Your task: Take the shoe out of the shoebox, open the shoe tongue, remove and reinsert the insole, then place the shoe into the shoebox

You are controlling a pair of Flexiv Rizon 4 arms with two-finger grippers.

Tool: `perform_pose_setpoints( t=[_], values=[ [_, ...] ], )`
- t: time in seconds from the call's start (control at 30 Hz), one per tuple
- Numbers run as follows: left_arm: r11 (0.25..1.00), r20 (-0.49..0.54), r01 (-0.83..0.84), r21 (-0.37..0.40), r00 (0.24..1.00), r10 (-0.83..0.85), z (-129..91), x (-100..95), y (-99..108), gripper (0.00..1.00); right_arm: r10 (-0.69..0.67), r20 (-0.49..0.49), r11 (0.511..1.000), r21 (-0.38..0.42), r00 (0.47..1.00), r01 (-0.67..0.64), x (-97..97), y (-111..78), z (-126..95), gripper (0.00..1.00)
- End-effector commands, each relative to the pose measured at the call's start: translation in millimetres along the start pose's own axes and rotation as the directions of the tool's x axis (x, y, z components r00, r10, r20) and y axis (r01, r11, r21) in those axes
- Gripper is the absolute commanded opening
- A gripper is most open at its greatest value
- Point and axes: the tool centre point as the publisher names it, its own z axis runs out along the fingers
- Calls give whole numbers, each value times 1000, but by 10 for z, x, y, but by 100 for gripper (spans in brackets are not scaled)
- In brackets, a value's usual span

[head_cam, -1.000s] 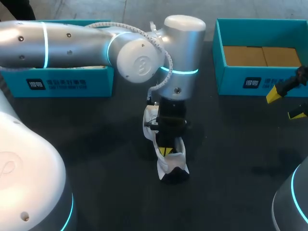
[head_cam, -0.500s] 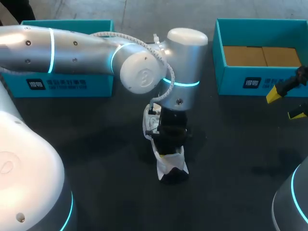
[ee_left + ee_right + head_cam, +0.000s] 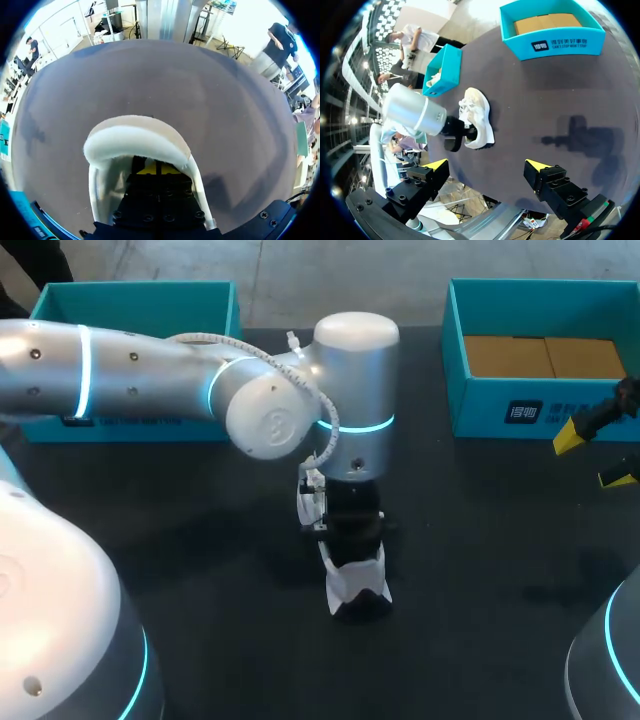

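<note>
The left gripper (image 3: 156,170) is pushed down into the heel opening of the shoe (image 3: 356,582). Its yellow tips sit closed against each other deep inside, and whether they pinch anything there cannot be made out. In the left wrist view the padded white collar of the shoe (image 3: 135,140) arches just ahead of the tips, and the pale inner walls rise on both sides of the gripper.

The shoe, white with a dark underside, stands near the middle of the dark table (image 3: 200,540), outside both boxes. In the head view the left arm (image 3: 270,410) reaches in from its side, and its thick wrist hides most of the shoe, leaving only a white end, a white strip beside the gripper and the dark sole showing. The right wrist view shows the shoe (image 3: 477,120) side-on, with its laces at the end away from the left arm.

The open teal shoebox (image 3: 480,390), with brown cardboard lying in it, sits well apart from the shoe at the table's far right. A second teal box (image 3: 135,300) stands at the far left, its front partly covered by the left arm.

The right gripper (image 3: 595,457) hangs just in front of the shoebox, open wide and holding nothing.
</note>
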Motion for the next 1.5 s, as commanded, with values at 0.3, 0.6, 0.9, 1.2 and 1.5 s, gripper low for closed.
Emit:
perform_pose_setpoints(
  t=[0.3,0.6,0.9,1.2,1.5],
  values=[
    [999,-30,-36,-36,999,34,-485,75,-102,0,2,3,1000,0,1000,-2,1,0,9,100],
    [998,-120,-35,-47,992,30,-268,23,23,0,2,3,1000,0,1000,-2,1,0,9,100],
    [998,-165,-42,-44,986,35,80,50,59,0,2,3,1000,0,1000,-2,1,0,9,100],
    [1000,0,0,-26,1000,0,317,82,137,0,2,3,1000,0,1000,-2,1,0,9,100],
    [998,84,6,-62,996,-1,116,122,89,0,2,3,1000,0,1000,-2,1,0,9,100]
  ],
)
